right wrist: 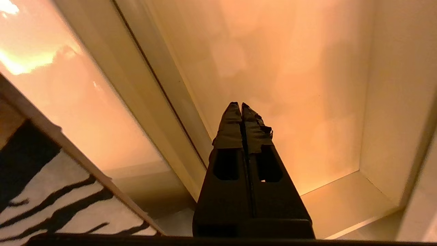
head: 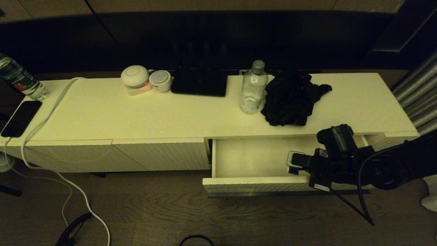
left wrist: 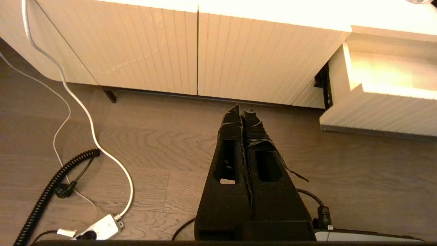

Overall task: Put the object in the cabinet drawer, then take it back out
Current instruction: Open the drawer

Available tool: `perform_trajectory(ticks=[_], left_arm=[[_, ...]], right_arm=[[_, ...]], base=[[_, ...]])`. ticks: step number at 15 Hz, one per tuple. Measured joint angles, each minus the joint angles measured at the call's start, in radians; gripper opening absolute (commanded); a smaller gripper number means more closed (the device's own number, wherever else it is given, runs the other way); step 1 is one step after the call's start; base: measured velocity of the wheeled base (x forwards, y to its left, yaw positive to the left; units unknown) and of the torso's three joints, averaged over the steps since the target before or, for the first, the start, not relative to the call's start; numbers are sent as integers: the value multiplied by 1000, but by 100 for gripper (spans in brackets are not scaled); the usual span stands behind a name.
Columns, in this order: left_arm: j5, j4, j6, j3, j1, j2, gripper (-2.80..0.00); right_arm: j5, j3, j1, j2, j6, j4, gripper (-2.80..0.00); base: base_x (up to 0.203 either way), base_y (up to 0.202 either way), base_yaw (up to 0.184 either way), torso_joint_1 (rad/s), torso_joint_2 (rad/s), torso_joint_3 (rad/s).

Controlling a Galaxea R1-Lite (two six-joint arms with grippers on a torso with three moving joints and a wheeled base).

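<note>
Dim room, wood floor. Cabinet (head: 136,116) ran left to right; its drawer (head: 252,160) at the right stood pulled out. Right gripper (right wrist: 241,104) hung over the drawer's right part, fingers pressed together, holding nothing. Left gripper (left wrist: 243,110) sat low over the floor, fingers together. Black cloth (head: 290,99) and bottle (head: 253,87) sat on top, behind the drawer.

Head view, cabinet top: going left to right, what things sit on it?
Green-labelled bottle → black phone → round white device → small white speaker → black tablet → clear water bottle → black cloth.
</note>
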Motion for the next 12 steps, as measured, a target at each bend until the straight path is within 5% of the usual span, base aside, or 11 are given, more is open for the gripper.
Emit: perform_trajectory(ticks=[12], left_arm=[[0,0,0,0,0,0,-280]], right_arm=[[54,209,54,-61,-20,-5,-280]], base=[[0,0,0,0,0,0]])
